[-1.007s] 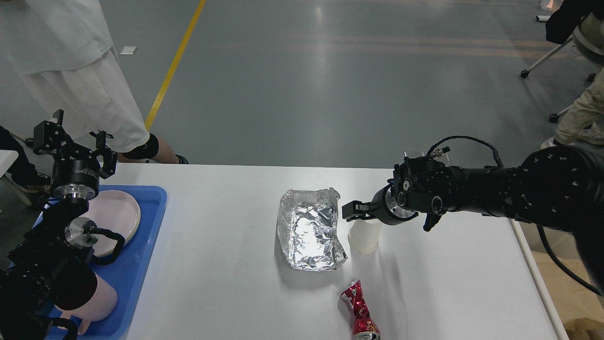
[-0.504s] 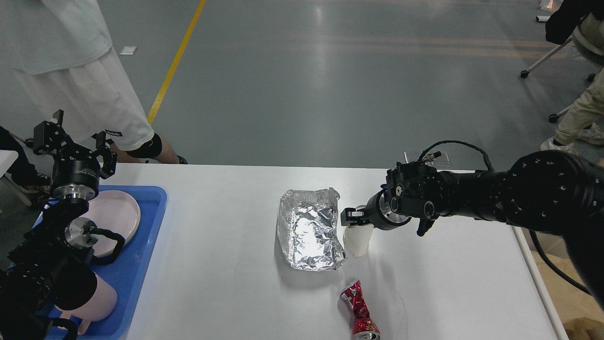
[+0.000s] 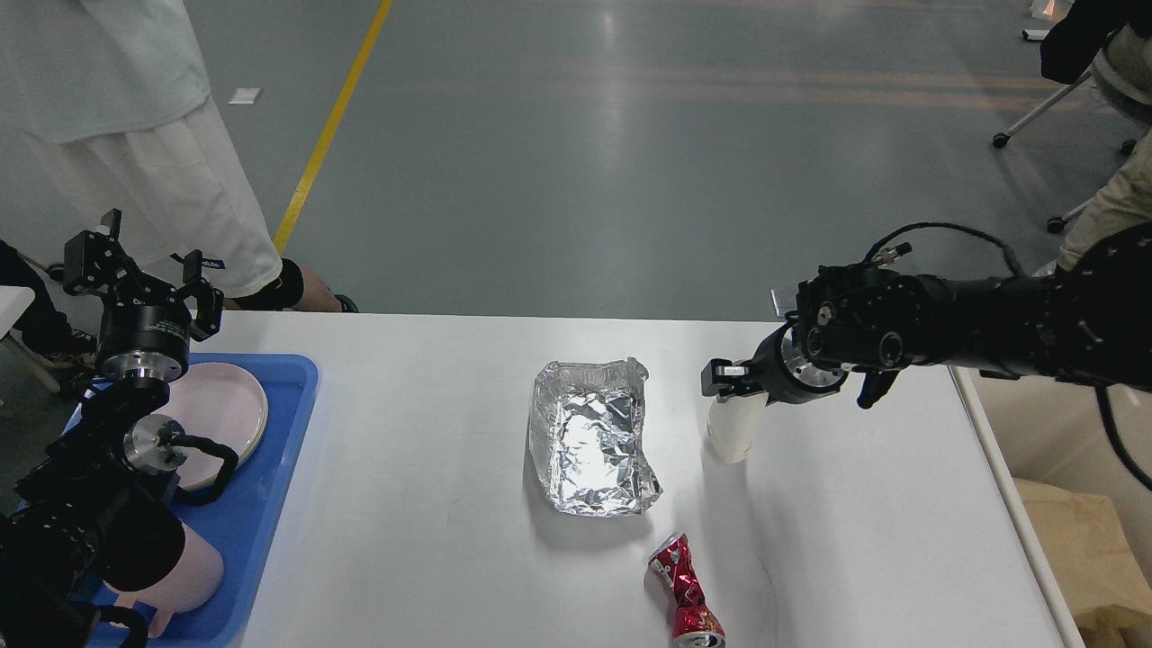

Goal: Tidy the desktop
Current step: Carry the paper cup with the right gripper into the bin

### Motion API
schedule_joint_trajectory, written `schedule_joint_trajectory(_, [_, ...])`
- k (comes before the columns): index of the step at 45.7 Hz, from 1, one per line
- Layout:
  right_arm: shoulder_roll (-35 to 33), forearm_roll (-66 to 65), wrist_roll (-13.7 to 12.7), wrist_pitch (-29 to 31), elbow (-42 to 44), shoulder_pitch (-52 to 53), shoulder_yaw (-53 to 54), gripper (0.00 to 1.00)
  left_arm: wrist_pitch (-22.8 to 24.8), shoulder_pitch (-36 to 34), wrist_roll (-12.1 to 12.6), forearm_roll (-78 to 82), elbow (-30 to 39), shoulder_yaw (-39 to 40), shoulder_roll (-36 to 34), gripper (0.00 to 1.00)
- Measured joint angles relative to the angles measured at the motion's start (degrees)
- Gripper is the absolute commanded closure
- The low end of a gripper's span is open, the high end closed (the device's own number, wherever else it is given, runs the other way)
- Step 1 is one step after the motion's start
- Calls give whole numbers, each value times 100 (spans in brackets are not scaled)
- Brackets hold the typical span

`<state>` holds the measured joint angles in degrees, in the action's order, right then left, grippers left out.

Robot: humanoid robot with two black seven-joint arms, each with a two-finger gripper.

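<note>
While the desktop [image 3: 432,540] runs left-right, right tool [image 3: 727,382] grasps white cup [image 3: 733,432].

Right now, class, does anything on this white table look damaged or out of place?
Yes. The red can near the front edge of the table lies on its side, crushed and twisted. The foil tray in the middle is crumpled, with bent walls.

Looks like a robot test lab or industrial hall: wide grey sealed concrete floor [image 3: 630,162] with a painted yellow line [image 3: 328,126], wheeled office chair base [image 3: 1062,99] at far right, bystander in white shorts [image 3: 135,153] beside the large white rectangular tabletop [image 3: 432,540].
</note>
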<state>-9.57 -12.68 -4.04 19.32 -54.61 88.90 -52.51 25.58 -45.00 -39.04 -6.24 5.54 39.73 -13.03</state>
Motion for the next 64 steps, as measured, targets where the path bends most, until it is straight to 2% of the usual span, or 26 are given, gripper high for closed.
schedule_joint_trajectory(5, [-649, -15, 1, 190, -448, 544, -19, 100, 0, 0, 0, -1, 0, 0, 1, 3])
schedule_joint_trajectory(12, [-1793, -25, 6, 846, -1122, 1711, -33, 100, 0, 0, 0, 1, -1, 0, 1, 3])
schedule_joint_trajectory(18, [-2572, -27, 8, 1357, -1270, 2466, -48, 100, 0, 0, 0, -1, 0, 0, 1, 3])
schedule_joint_trajectory(23, [-3003, -71, 9, 1481, -1254, 2733, -134, 100, 0, 0, 0, 0, 0, 0, 0, 3])
schedule_joint_trajectory(31, [-3552, -95, 12, 1128, -1061, 2385, -865, 100, 0, -1, 0, -1, 0, 0, 0, 3])
schedule_joint_trajectory(41, [-4149, -86, 38, 12, -586, 614, -997, 96, 0, -4, 0, 0, 0, 0, 0, 3])
schedule_joint_trajectory(43, [-4164, -77, 49, -132, -465, 281, -980, 89, 0, -4, 0, 1, 1, 0, 0, 3])
schedule_joint_trajectory(44, [-4164, -64, 53, -216, -380, 78, -962, 80, 0, -4, 0, 0, 1, 0, 0, 3])
schedule_joint_trajectory(45, [-4158, -51, 56, -283, -309, -87, -940, 68, 0, -4, 0, -1, 0, 0, 0, 3])
schedule_joint_trajectory(46, [-4143, -35, 59, -367, -218, -297, -903, 51, 0, -4, 0, 0, 1, 0, 0, 3])
schedule_joint_trajectory(48, [-4119, -17, 67, -494, -82, -622, -808, 9, 0, -4, 0, 0, 0, 0, 0, 3])
schedule_joint_trajectory(49, [-4094, -5, 68, -612, 46, -908, -684, 0, 0, -4, 0, -1, 0, 0, 0, 3])
schedule_joint_trajectory(56, [-3961, 9, 68, -1025, 587, -1965, 7, 0, 0, -4, 0, 0, 0, 0, 2, 3])
schedule_joint_trajectory(64, [-3932, 10, 62, -1095, 754, -2519, 453, 0, 0, -1, 0, 0, 0, 0, 2, 3])
